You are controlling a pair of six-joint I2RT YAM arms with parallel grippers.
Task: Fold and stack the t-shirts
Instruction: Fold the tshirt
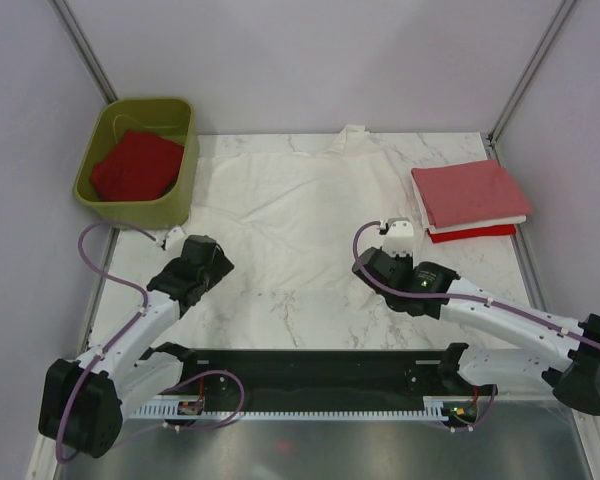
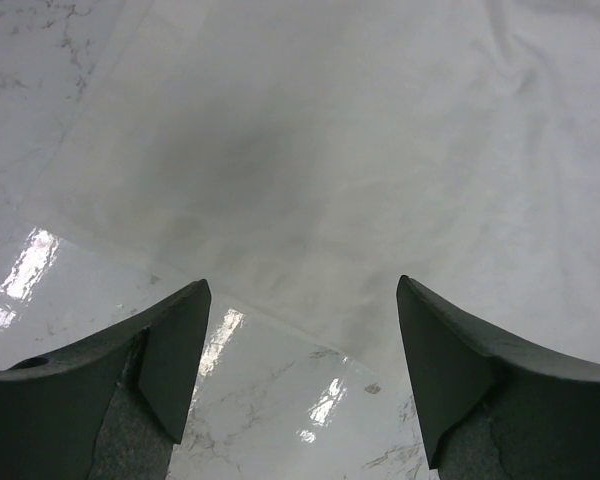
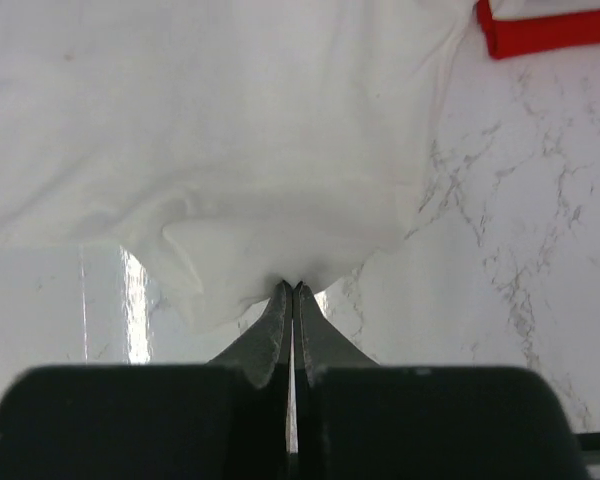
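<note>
While the right claw [image 3: 293,292] pinches the white shirt [image 3: 230,130], the left claw [image 2: 300,300] gapes empty. Lopsided lifting could bunch it.

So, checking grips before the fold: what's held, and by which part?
The right gripper pinches the white t-shirt by a bunched bit of its edge; the left gripper is open, holding nothing.

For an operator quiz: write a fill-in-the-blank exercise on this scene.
1. The right gripper pinches the edge of the white t-shirt; the left gripper holds ___.
2. The crumpled t-shirt in the olive-green tub is ___.
3. The top t-shirt of the stack is ___.
Missing: nothing; red; salmon pink.
</note>
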